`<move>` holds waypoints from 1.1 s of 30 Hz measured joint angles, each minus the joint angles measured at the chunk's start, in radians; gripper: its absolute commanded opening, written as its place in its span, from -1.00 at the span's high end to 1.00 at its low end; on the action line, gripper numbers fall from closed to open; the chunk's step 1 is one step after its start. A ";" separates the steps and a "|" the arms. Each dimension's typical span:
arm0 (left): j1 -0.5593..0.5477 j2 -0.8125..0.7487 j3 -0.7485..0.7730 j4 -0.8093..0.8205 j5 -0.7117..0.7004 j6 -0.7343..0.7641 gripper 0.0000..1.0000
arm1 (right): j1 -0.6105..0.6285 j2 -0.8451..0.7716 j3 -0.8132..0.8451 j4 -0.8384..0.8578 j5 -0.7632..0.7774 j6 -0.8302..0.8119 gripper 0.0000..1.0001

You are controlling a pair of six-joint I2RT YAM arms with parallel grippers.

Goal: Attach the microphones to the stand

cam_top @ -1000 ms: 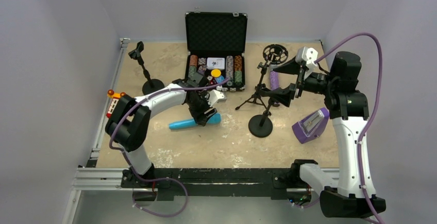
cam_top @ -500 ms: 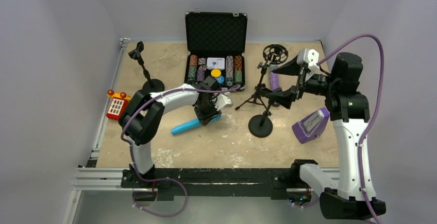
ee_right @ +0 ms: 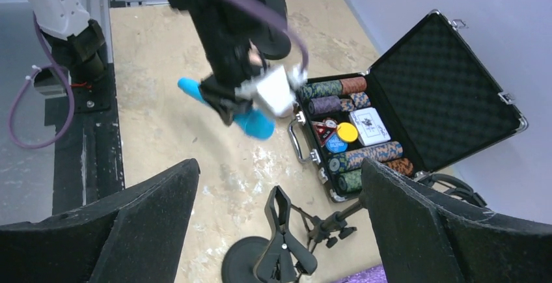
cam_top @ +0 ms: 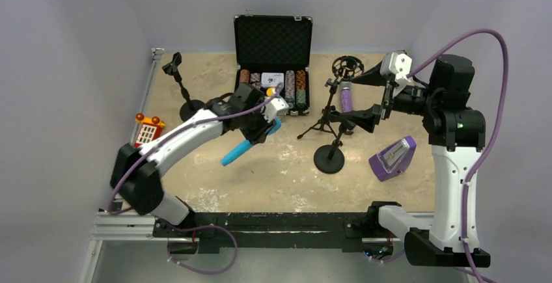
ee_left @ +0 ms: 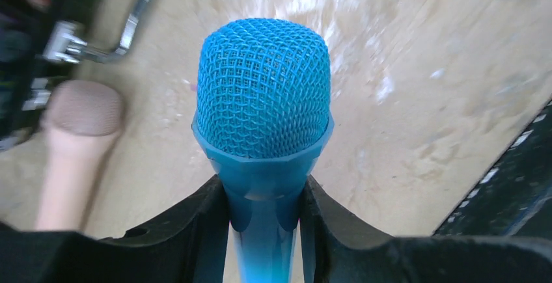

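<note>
Left jaws pinching the blue microphone (cam_top: 242, 149); right jaws spread wide, empty.
Held by left gripper (cam_top: 257, 132) above centre of bench (cam_top: 280, 182), long axis slanted, mesh head toward far-right corner. Target clip stand (cam_top: 329, 158) lies toward right edge, beneath right gripper (cam_top: 368, 99).
</note>
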 measured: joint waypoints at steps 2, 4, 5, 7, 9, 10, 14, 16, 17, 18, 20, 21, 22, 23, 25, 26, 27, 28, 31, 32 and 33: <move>0.006 -0.151 0.001 0.040 0.020 -0.053 1.00 | 0.000 0.018 0.048 -0.037 -0.004 -0.019 -0.94; 0.011 -0.296 0.018 0.084 0.042 -0.109 1.00 | 0.000 0.039 0.080 -0.080 -0.024 -0.029 -0.92; 0.013 -0.349 0.039 0.105 0.055 -0.140 1.00 | 0.000 0.047 0.088 -0.093 -0.028 -0.030 -0.92; 0.015 -0.412 0.098 0.147 0.080 -0.195 1.00 | 0.001 0.067 0.099 -0.112 -0.038 -0.022 -0.91; 0.016 -0.428 0.192 0.206 0.114 -0.257 1.00 | 0.002 0.094 0.103 -0.101 -0.039 0.023 -0.89; 0.016 -0.422 0.228 0.230 0.127 -0.282 1.00 | 0.002 0.103 0.103 -0.089 -0.039 0.046 -0.88; 0.017 -0.347 0.391 0.372 0.200 -0.430 1.00 | 0.016 0.140 0.101 0.018 -0.035 0.203 -0.88; 0.017 -0.285 0.465 0.453 0.240 -0.520 1.00 | 0.037 0.159 0.101 0.081 -0.032 0.280 -0.88; 0.016 -0.249 0.499 0.496 0.259 -0.567 1.00 | 0.048 0.171 0.102 0.115 -0.029 0.319 -0.88; 0.015 -0.212 0.527 0.539 0.275 -0.615 1.00 | 0.058 0.183 0.103 0.152 -0.026 0.361 -0.88; 0.010 -0.146 0.565 0.612 0.294 -0.690 1.00 | 0.075 0.208 0.111 0.218 -0.023 0.438 -0.87; 0.006 -0.114 0.581 0.639 0.300 -0.723 1.00 | 0.084 0.222 0.119 0.250 -0.020 0.475 -0.86; 0.002 -0.084 0.594 0.659 0.303 -0.750 1.00 | 0.092 0.237 0.130 0.278 -0.019 0.509 -0.86; -0.004 -0.059 0.603 0.672 0.303 -0.771 1.00 | 0.100 0.252 0.143 0.303 -0.018 0.539 -0.86; -0.018 -0.021 0.615 0.680 0.303 -0.803 1.00 | 0.119 0.278 0.169 0.345 -0.018 0.587 -0.84; -0.024 -0.011 0.616 0.680 0.303 -0.814 1.00 | 0.128 0.286 0.175 0.359 -0.018 0.603 -0.83; -0.031 -0.002 0.616 0.682 0.303 -0.826 1.00 | 0.141 0.294 0.180 0.377 -0.018 0.624 -0.82; -0.037 0.002 0.616 0.684 0.303 -0.837 1.00 | 0.148 0.299 0.183 0.387 -0.016 0.637 -0.79; -0.049 0.005 0.617 0.708 0.303 -0.854 1.00 | 0.169 0.314 0.191 0.414 -0.010 0.676 -0.71; -0.052 0.005 0.618 0.717 0.303 -0.857 1.00 | 0.173 0.320 0.193 0.422 -0.008 0.687 -0.68; -0.055 0.005 0.620 0.730 0.303 -0.862 1.00 | 0.176 0.326 0.194 0.426 0.000 0.697 -0.65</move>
